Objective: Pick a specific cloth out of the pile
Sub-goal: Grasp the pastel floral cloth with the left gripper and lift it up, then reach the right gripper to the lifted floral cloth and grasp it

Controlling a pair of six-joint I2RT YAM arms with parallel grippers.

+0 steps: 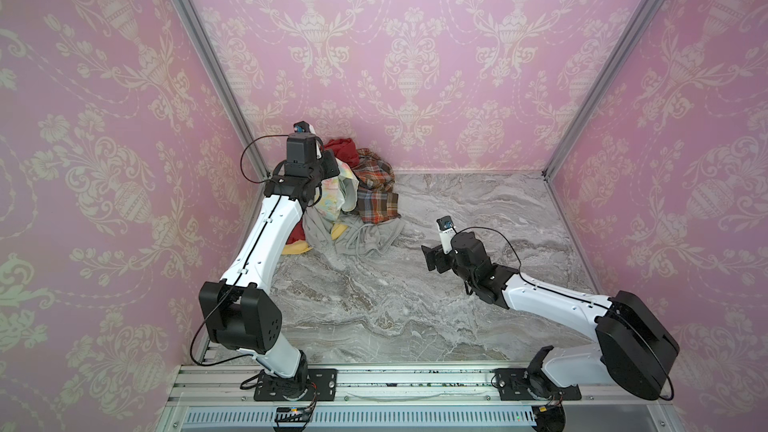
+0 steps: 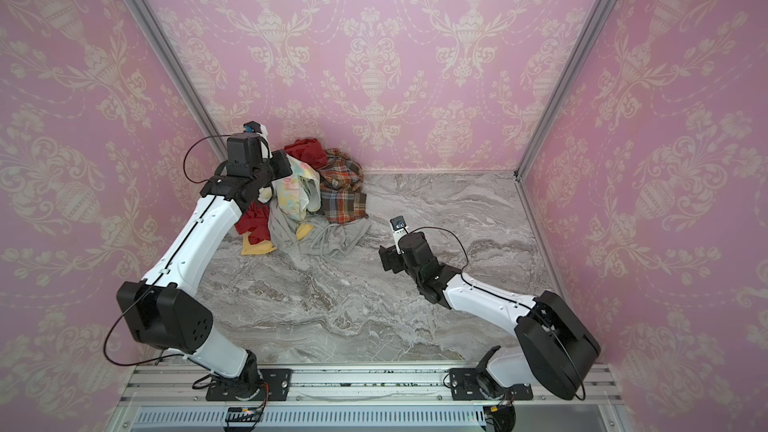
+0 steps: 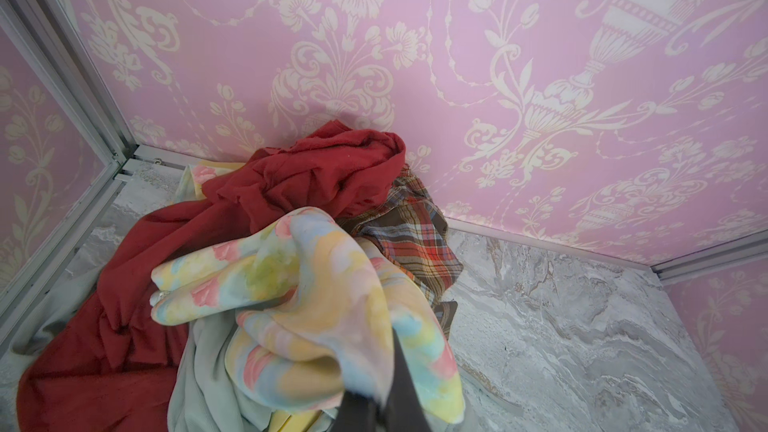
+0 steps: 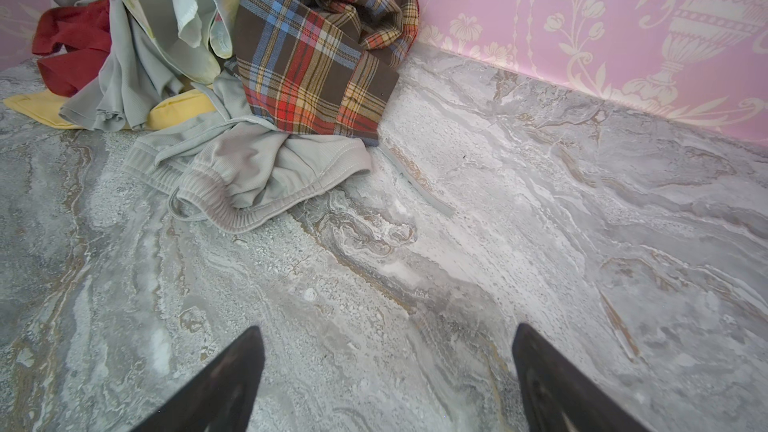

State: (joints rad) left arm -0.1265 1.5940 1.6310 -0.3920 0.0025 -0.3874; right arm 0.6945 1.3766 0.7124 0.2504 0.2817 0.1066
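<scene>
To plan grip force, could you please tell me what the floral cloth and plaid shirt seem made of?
Floral cloth: thin, smooth, perhaps silky synthetic; soft flowing folds. Plaid shirt: matte woven twill, likely cotton; diagonal ribs visible.

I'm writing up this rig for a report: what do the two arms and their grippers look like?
The left arm and right arm have white shells with black joint housings and black base plates. A thin black cable loops beside each. The left gripper and right gripper are black, with dark pointed fingers.
</scene>
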